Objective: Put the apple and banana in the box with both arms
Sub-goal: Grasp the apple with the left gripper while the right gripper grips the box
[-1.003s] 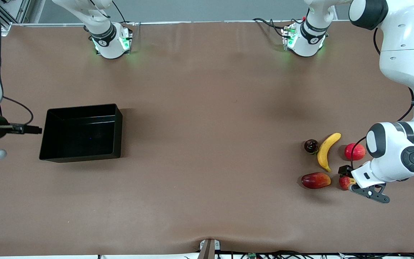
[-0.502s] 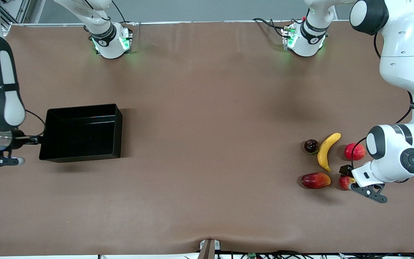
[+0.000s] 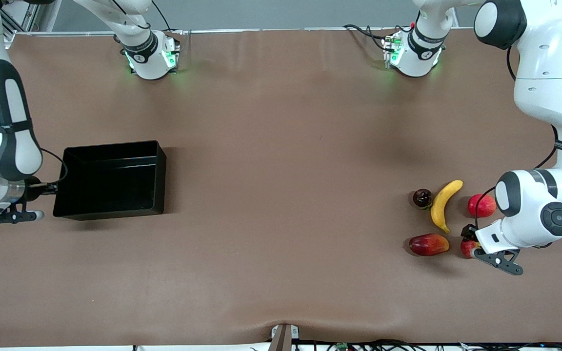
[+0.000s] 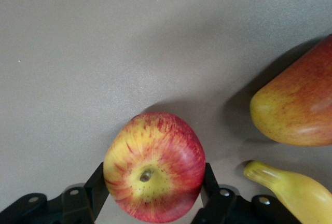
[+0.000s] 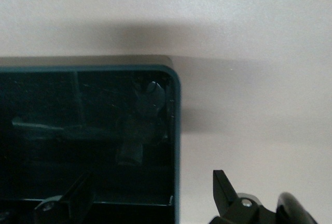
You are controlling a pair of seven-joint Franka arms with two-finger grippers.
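Right end effector [image 3: 15, 214] moved to box [image 3: 156, 151] corner, open, left end effector [image 4: 153, 193] clasping apple [image 4: 154, 173], dimple up

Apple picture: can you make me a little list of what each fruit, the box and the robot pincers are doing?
apple: on the table, between the left pincer's fingers, which touch both its sides
banana: on the table, untouched
box: empty, toward the right arm's end
right pincer: open, over the box's corner
other fruit: mango-like fruit, plain red fruit, dark fruit
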